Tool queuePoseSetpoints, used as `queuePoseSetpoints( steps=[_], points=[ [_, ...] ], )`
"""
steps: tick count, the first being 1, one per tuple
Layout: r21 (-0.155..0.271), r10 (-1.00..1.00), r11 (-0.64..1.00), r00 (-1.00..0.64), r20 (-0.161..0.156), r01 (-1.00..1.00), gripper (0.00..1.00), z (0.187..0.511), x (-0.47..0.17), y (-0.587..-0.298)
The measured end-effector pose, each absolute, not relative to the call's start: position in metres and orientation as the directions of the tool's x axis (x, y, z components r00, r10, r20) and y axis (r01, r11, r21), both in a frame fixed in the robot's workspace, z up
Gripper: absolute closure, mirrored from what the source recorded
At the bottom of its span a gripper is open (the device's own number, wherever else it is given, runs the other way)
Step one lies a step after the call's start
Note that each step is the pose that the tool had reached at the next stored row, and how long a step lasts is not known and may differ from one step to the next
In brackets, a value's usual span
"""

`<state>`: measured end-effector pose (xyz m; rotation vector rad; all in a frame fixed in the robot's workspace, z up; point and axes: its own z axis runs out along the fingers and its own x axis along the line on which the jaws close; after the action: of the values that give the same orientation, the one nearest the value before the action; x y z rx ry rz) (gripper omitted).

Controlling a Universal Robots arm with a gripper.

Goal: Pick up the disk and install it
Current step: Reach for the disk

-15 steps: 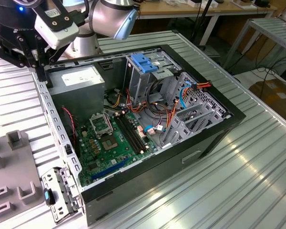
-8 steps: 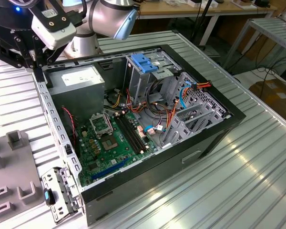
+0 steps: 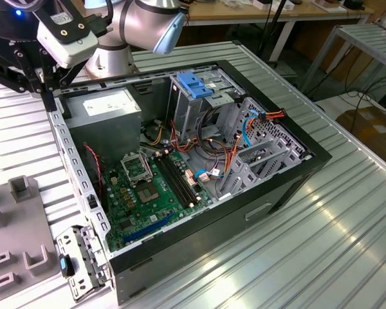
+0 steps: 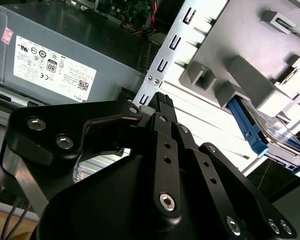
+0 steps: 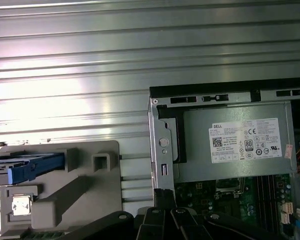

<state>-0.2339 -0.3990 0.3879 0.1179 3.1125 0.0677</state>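
My gripper (image 4: 162, 102) hangs over a corner of the open computer case (image 3: 280, 196), just beside the grey power supply (image 5: 230, 145). It is pressed together. The disk (image 5: 35, 167), framed by its blue carrier, sits slotted in a grey fixture (image 5: 107, 200) on the slatted tabletop (image 3: 296, 257). The fixture lies beside the case. The disk is apart from the gripper and not yet installed.
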Motion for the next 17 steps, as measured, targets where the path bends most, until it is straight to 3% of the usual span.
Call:
queuePoseSetpoints(
  steps=[17],
  points=[
    [0.044,0.076,0.996,-0.997,-0.024,0.075,0.89,0.387,-0.246,-0.399]
  ],
)
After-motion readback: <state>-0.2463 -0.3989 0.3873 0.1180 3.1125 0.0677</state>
